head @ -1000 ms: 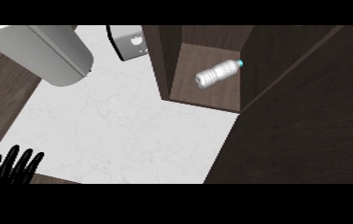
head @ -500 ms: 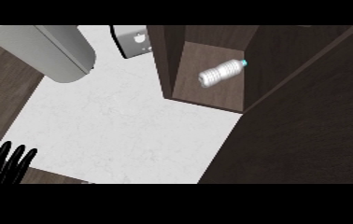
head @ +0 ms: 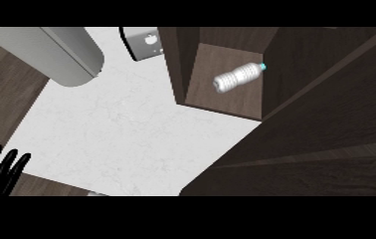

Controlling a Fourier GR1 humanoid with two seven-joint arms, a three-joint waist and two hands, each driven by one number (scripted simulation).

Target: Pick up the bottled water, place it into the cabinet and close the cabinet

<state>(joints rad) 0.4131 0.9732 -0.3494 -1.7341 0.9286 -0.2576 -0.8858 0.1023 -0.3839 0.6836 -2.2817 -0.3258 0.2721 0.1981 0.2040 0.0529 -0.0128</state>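
1. You see the bottled water (head: 238,77) lying on its side on the cabinet (head: 220,101) shelf floor, in the upper right-of-centre part of the frame, with its teal cap pointing to the upper right.
2. The bottle's cap end reaches the right side wall, its base clear of the left one; bare shelf wood shows around it, more toward the shelf's front lip than toward the back.
3. The cabinet's left wall rises as a dark vertical panel just left of the bottle, and its front lip runs diagonally down to the right where it meets the tabletop (head: 125,138).
4. A large dark cabinet door (head: 308,148) fills the lower right of the frame, its edge slanting from the upper right toward the bottom centre and covering that corner of the tabletop.
5. Your left hand (head: 13,171) shows only at the lower left edge, fingers curved and pointing up, holding nothing.
6. Your right hand does not appear in the view.
7. A large grey rounded object stands in the upper left corner, over the tabletop's far left edge.
8. A small grey appliance (head: 147,43) stands at the top centre, just beside the cabinet's left wall.
9. The white middle of the tabletop is the widest open stretch, bounded by dark wood at the left edge and the lower left.
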